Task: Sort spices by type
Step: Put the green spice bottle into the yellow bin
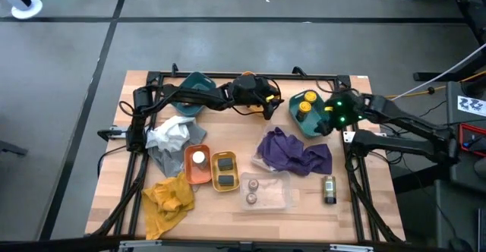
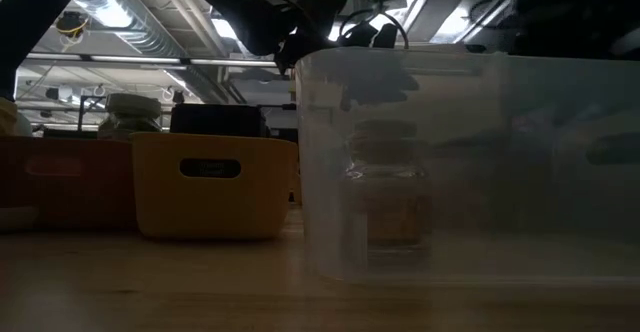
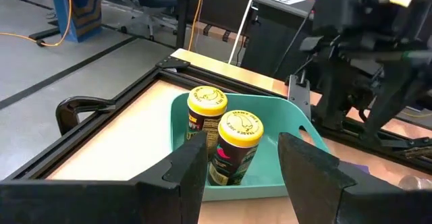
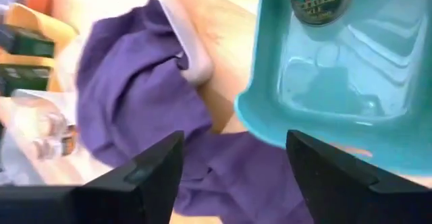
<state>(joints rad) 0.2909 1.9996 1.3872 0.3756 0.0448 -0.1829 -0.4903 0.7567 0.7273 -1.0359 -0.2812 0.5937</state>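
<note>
Two yellow-lidded spice jars [image 3: 226, 140] stand in a teal tray [image 1: 313, 124] at the far right. My left gripper [image 3: 243, 177] hangs open just left of that tray, pointing at the jars, with nothing between its fingers. My right gripper [image 4: 236, 166] is open above the tray's near rim and the purple cloth [image 4: 128, 96]. A white-lidded jar [image 1: 199, 159] stands in the orange tray. Two dark tins [image 1: 225, 170] lie in the yellow tray. Two jars [image 1: 253, 191] stand in the clear tray [image 2: 470, 162]. One jar [image 1: 328, 189] lies loose on the table.
A second teal tray [image 1: 199, 91] stands at the far left, under my left arm. A grey-white cloth [image 1: 171, 137] and a yellow cloth [image 1: 168, 199] lie at the left. A black frame [image 1: 357, 184] runs along the table's edges.
</note>
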